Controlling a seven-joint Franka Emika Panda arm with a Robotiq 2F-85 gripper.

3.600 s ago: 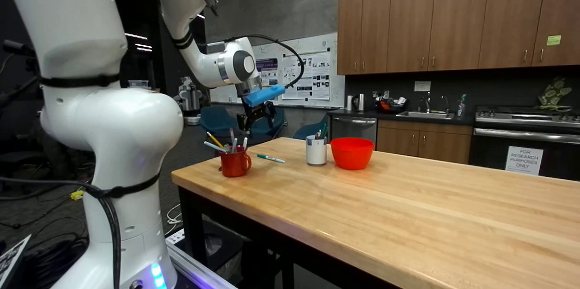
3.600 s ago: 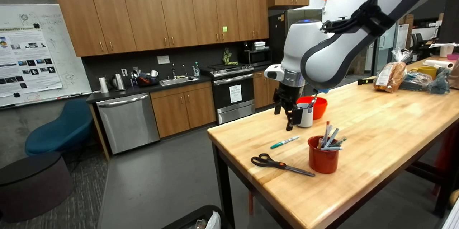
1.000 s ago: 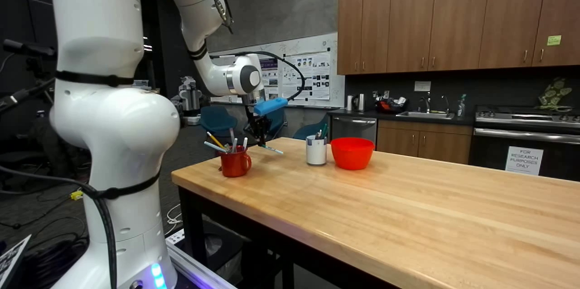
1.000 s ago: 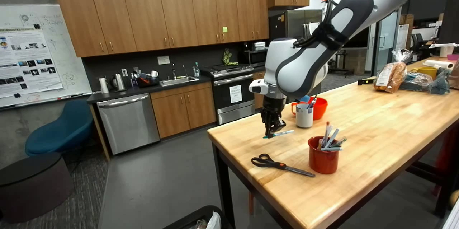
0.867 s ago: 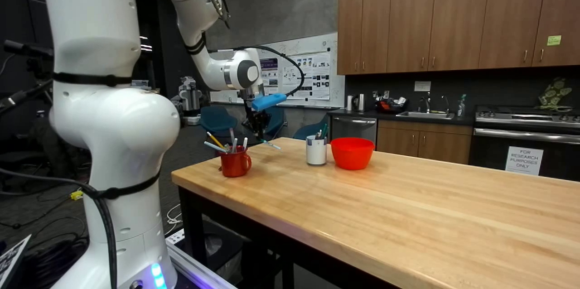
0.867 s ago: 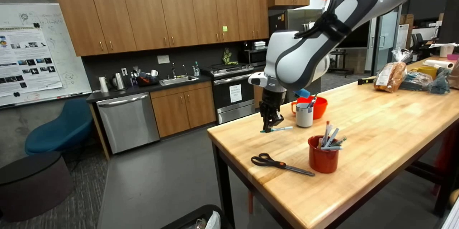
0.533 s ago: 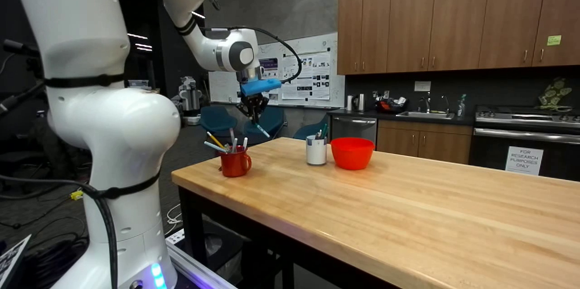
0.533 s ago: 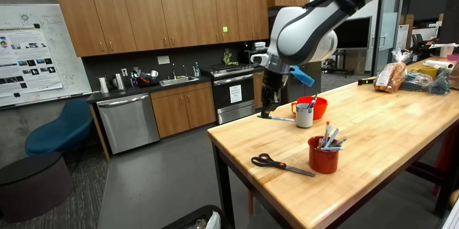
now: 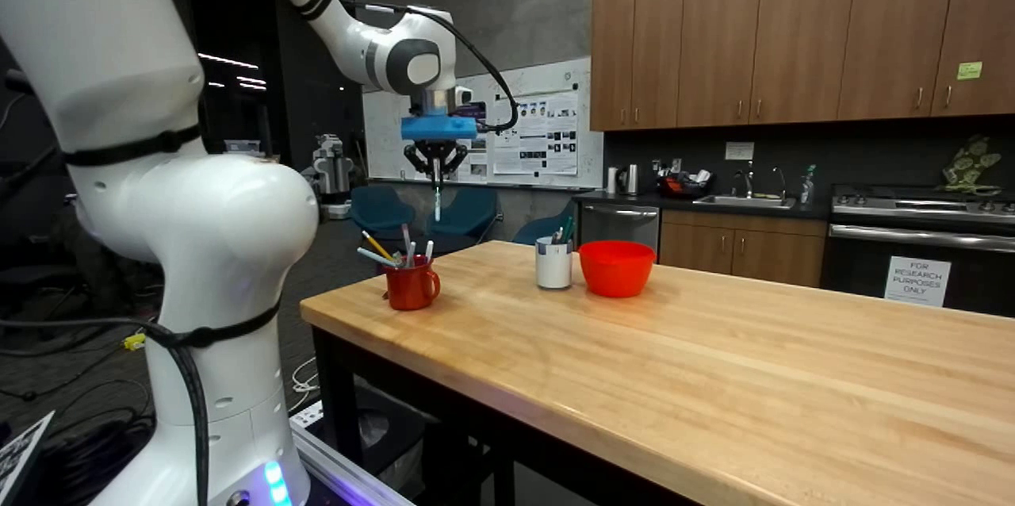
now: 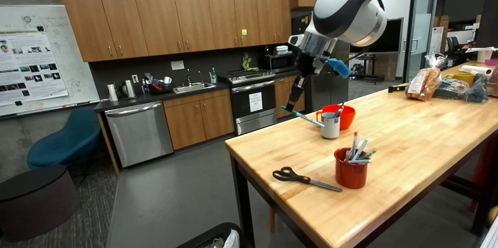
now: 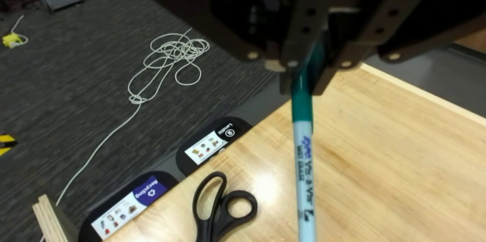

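Note:
My gripper (image 11: 302, 87) is shut on the teal-capped end of a whiteboard marker (image 11: 305, 185), whose pale barrel runs down the wrist view. In both exterior views the gripper (image 10: 290, 107) holds the marker (image 10: 308, 119) above the wooden table, with its barrel slanting downward. A white mug (image 10: 330, 127) with pens in it stands near the marker's free end in that exterior view; whether they touch I cannot tell. Behind this mug is a red bowl (image 9: 617, 268). A red mug (image 9: 412, 288) with several pens and a pencil sits near the table's end.
Black-handled scissors (image 10: 307, 180) lie beside the red mug near the table edge (image 10: 268, 189). Bins labelled Landfill (image 11: 209, 145) and Recycling (image 11: 131, 204) stand below that edge. Farther along the table are bagged bread (image 10: 422, 82) and a yellow container (image 10: 463, 77).
The marker lay on the table under open jaws; the gripper then shut on it. Since then it has risen with the marker and turned, tipping the barrel downward. Mugs, bowl and scissors stay put.

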